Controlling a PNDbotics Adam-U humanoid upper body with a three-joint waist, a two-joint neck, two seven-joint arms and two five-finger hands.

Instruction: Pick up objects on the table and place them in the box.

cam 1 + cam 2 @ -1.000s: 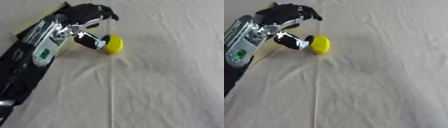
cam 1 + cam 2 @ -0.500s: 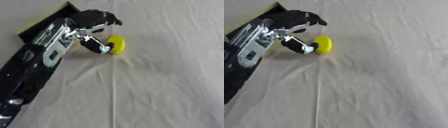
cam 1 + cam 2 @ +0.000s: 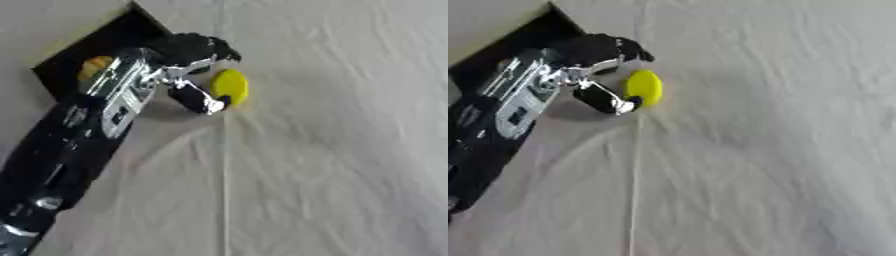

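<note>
left hand [image 3: 188, 65]: fingers curled, not grasping; thumb tip touches disc's lower edge
yellow disc [image 3: 230, 87]: just beside fingers, on cloth [image 3: 350, 150]
box [image 3: 83, 70]: behind hand

Creased white cloth [image 3: 332, 165] covers table; straight seam [image 3: 226, 200] runs down it.

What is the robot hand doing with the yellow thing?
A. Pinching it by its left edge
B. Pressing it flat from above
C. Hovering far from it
A: the left robot hand has thumb and fingers curled at the yellow object's left edge.
</note>
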